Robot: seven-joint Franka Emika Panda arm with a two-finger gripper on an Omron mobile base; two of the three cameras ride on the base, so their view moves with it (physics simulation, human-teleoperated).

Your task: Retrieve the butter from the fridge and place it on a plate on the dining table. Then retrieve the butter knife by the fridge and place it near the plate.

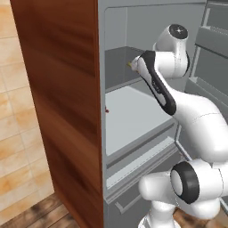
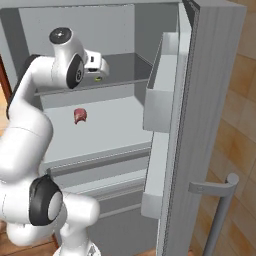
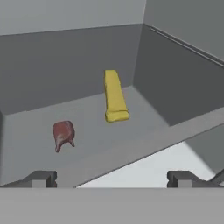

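Reaching into the open fridge [image 2: 210,100] for the butter [image 3: 114,97].

My jaws [image 3: 112,178] stand fully open and empty, short of the butter, which lies end-on around the middle of the upper shelf [image 3: 39,127]. A dark red lump of meat [image 3: 63,133] sits well to its left. I judge the risk is nudging the stick against the back wall, or clipping the shelf lip.

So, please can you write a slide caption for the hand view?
Open claw faces the butter and a red meat piece on a fridge shelf.
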